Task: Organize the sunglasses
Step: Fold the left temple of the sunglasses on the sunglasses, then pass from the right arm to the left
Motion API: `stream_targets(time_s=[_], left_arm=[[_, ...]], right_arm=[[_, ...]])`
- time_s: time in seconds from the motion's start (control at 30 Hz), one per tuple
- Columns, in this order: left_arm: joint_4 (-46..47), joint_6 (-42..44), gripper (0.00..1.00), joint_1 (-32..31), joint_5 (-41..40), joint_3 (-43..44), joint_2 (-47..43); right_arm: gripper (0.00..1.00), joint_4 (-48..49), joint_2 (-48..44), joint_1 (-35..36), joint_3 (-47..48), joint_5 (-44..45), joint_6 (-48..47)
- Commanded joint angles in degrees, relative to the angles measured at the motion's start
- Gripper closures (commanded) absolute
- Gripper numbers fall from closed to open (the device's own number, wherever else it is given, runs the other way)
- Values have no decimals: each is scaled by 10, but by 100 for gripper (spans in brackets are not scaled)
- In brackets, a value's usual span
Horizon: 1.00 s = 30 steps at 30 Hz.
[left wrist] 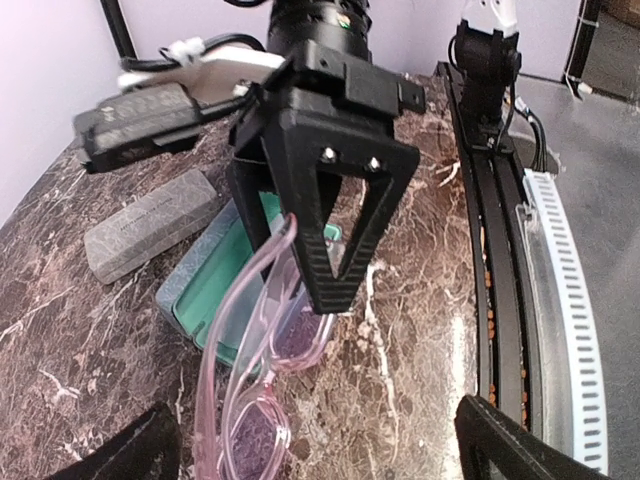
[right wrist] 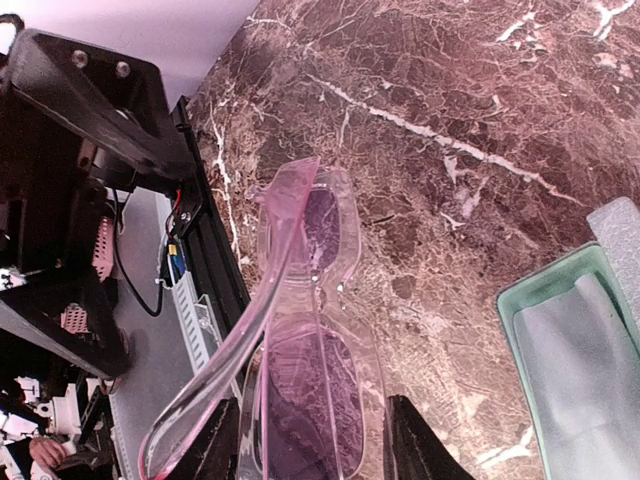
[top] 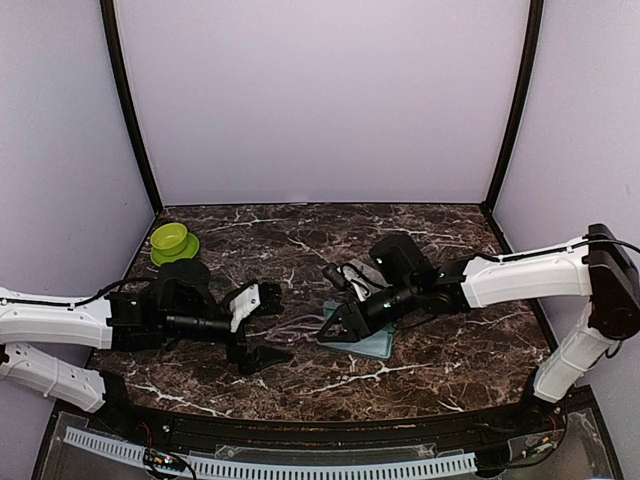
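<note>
While the marble worktop (top: 440, 360) carries 2 cases, the grey one (left wrist: 150, 225) is closed and the teal-lined one (left wrist: 212, 290) is open, cloth (right wrist: 570, 350) inside. Right gripper (right wrist: 312, 445) jaws are clenched on the pink sunglasses (left wrist: 290, 335), low over the worktop just beside the open case. Left gripper (left wrist: 320, 450) jaws are spread wide, facing them.

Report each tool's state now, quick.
Left tool: open, holding nothing.
Right tool: closed on the pink sunglasses.
</note>
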Motion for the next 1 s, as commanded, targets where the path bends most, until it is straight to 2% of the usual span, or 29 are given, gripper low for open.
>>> stream_targets(time_s=[0.0,0.13,0.27,0.37,0.47,0.57,0.77,0.97], left_arm=[[-11,53,2,-16,-47,9,25],[-14,9,1,-11,-20,5,20],[-44,-59,1,18,56,16,20],[-32,-90,1,39,120,13,18],[-42,-78,1,39,115,20,14],[-52,-54,1,30,63,21,-1],[-56,45,1,-10,-18,25,-5],[-90,123,2,-38,-72,53,39]], right_arm=[[80,34,-6,1,5,-30,18],[79,-3,-40,2,-3,7,-61],[78,-48,-69,14,-7,49,-138],[77,-73,-70,16,-3,48,-159],[77,-65,-60,12,1,23,-120],[79,-65,-38,5,14,-4,-78],[79,3,-2,-10,7,-79,37],[78,85,27,-11,-7,-145,142]])
